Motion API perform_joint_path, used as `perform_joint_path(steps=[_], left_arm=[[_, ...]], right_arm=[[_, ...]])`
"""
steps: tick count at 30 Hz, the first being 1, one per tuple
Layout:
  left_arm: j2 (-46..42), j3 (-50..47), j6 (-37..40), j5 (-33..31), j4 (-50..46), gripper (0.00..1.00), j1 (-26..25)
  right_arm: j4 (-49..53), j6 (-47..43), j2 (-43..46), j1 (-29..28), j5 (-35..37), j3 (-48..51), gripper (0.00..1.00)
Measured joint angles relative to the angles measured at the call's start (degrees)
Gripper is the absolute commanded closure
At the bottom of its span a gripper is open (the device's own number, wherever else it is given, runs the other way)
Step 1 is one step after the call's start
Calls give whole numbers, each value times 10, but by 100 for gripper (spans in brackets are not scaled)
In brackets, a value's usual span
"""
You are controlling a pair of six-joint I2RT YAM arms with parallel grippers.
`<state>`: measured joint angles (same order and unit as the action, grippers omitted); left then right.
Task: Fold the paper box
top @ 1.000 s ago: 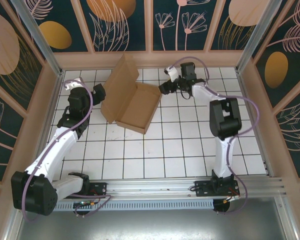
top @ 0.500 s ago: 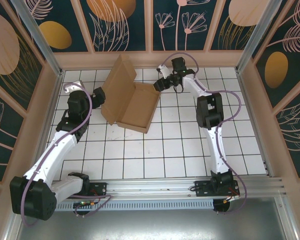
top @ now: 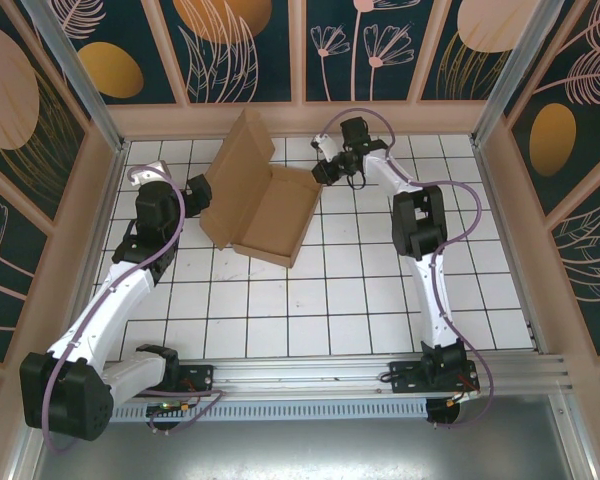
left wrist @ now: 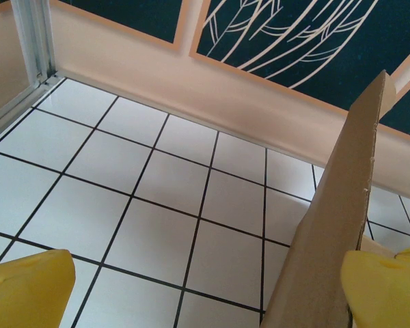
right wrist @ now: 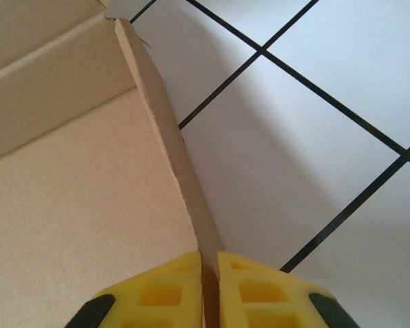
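Paper box (top: 275, 215) was seen from above lying open on the white tiled floor (top: 310, 300), left of the middle and toward the far wall. Its lid (top: 238, 175) was raised steeply on the left side. The left gripper (top: 196, 190) was placed just beside the lid's outer face, and the right gripper (top: 325, 172) at the tray's far right corner.

In the left wrist view, its yellow fingers (left wrist: 27, 290) were spread wide with nothing gripped, and the lid stood just inside one of them.

In the right wrist view, the pads (right wrist: 157, 297) were pinched tight on the thin top edge of a side wall (right wrist: 171, 150).

Bracing the tray was judged the step in hand. Next, the lid would need pushing over from outside.
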<state>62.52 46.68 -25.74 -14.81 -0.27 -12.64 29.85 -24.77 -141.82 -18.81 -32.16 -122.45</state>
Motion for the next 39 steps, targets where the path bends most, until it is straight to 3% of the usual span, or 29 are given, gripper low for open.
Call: perform_joint_path(steps=[7, 19, 22, 24, 26, 28, 34, 39], left_arm=[[1, -1, 2, 2, 1, 1, 0], [25, -12, -5, 45, 18, 1, 0], [37, -13, -12, 58, 17, 2, 0], [41, -16, -18, 65, 13, 1, 0], [39, -23, -22, 69, 3, 2, 0], [34, -34, -23, 69, -14, 1, 0], [10, -49, -24, 71, -45, 1, 0], [-20, -55, -24, 73, -45, 1, 0]], right_arm=[[-89, 18, 112, 0, 44, 186, 96], [-407, 197, 449, -2, 228, 709, 94], [-475, 254, 527, -26, 292, 819, 86], [-503, 289, 566, -49, 325, 870, 69], [-516, 307, 594, -63, 337, 900, 47], [-519, 314, 616, -65, 337, 914, 39], [-497, 258, 621, -44, 303, 878, 36], [-448, 173, 551, -7, 216, 784, 37]])
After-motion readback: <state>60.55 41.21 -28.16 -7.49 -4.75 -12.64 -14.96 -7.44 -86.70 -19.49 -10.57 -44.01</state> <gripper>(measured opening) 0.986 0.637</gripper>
